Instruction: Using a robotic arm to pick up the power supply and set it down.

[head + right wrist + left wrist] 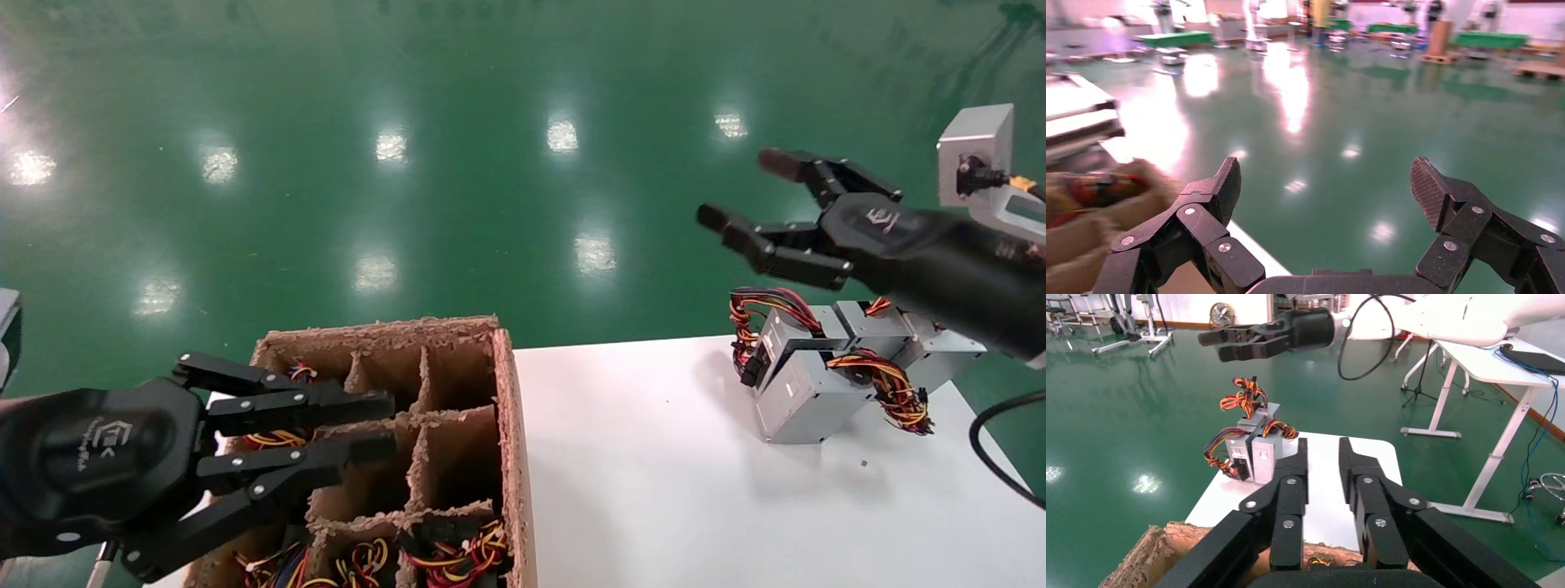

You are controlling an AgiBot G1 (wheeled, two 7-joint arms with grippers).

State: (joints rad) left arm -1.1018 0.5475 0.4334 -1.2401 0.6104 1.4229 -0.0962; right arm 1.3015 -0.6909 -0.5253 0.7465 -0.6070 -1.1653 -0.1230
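Several grey power supply boxes (805, 388) with red, yellow and black wire bundles stand clustered at the far right of the white table (654, 474); in the left wrist view the cluster (1254, 450) lies beyond my fingers. I cannot tell which one the task means. My right gripper (742, 188) hangs open and empty above the cluster, its jaws spread wide over the green floor (1324, 184); the left wrist view shows it too (1212, 346). My left gripper (368, 425) hovers over the cardboard box (507, 425), open by a narrow gap (1323, 447), holding nothing.
The cardboard box has divider compartments; the near ones hold more wire bundles (458, 555). A black cable (989, 441) loops at the table's right edge. Green floor surrounds the table. Other white tables (1486, 361) stand farther off.
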